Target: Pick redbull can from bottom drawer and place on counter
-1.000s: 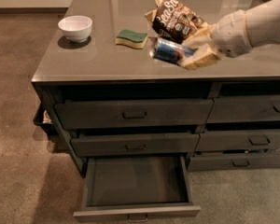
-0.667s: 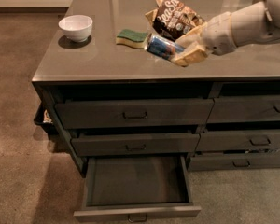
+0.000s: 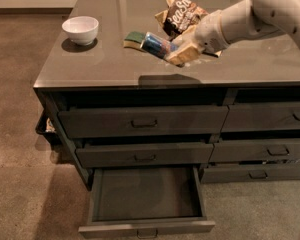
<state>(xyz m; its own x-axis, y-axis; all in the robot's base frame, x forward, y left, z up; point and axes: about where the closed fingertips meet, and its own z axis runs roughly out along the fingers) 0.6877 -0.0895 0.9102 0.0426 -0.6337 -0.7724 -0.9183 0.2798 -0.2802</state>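
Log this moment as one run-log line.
end effector: over counter, shut on redbull can | can: held sideways, by sponge | bottom drawer: open | phase: placing

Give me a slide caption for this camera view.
Gripper holds the redbull can over the counter; bottom drawer stands open.

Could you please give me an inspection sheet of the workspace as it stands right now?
Surface: counter, glossy grey-brown, with a dark shadow near its front edge below the arm.
Job's things: redbull can held tilted, apparently just above the counter, next to the sponge; bottom drawer pulled open, nothing seen inside.
Clutter: white bowl at the counter's left; sponge and snack bag near its middle.
Grippers: gripper over the counter, jaws closed on the can.
Cables: nothing seen.
Surroundings: brown floor; the other drawers are shut.
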